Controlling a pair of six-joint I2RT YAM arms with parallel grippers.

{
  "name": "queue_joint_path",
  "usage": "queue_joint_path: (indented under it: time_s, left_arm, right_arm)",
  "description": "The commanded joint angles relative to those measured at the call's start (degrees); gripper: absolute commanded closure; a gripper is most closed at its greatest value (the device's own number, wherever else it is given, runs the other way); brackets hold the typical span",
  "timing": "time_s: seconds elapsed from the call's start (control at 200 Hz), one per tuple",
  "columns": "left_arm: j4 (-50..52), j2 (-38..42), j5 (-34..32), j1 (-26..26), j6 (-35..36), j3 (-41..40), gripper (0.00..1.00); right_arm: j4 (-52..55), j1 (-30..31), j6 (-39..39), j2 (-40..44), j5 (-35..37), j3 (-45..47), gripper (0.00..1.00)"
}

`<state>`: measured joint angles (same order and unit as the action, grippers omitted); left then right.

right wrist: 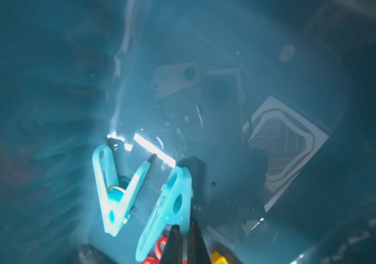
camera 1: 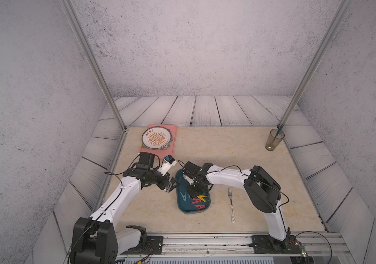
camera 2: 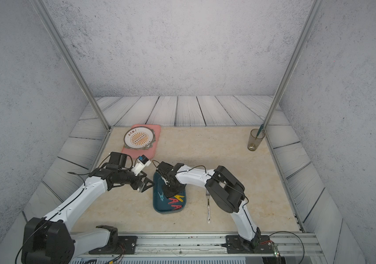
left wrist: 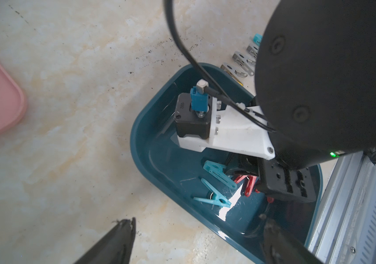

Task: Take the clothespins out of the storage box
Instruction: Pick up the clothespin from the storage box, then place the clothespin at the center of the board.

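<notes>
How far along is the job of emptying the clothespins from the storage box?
Done: grey clothespins lie on the table outside the storage box. In hand: the right gripper, shut, sits against a light blue clothespin in the box; grip unclear. To do: second light blue clothespin, red clothespins, yellow clothespin.

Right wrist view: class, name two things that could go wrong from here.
The right gripper seems to pinch only an edge of the tilted light blue clothespin, so it may slip back into the storage box. The open left gripper hovers by its rim, close enough that both grippers could collide.
</notes>
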<state>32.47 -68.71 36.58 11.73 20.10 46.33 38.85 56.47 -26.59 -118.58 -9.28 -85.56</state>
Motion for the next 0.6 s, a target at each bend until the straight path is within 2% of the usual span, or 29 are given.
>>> queue_joint_path:
  time_s: [0.0,0.315,0.596]
  left_arm:
    - [-0.1,0.3,0.0,-0.4,-0.1,-0.7,0.08]
    - [-0.1,0.4,0.1,-0.4,-0.1,-0.8,0.08]
    - [0.2,0.4,0.6,-0.4,0.0,-0.6,0.08]
  right_arm:
    - [-0.2,0.3,-0.5,2.2,2.6,-0.4,0.96]
    - [-0.3,-0.6,-2.1,11.8,9.9,2.9,0.99]
    - [2.1,-4.1,-5.1,21.5,17.5,9.6,0.99]
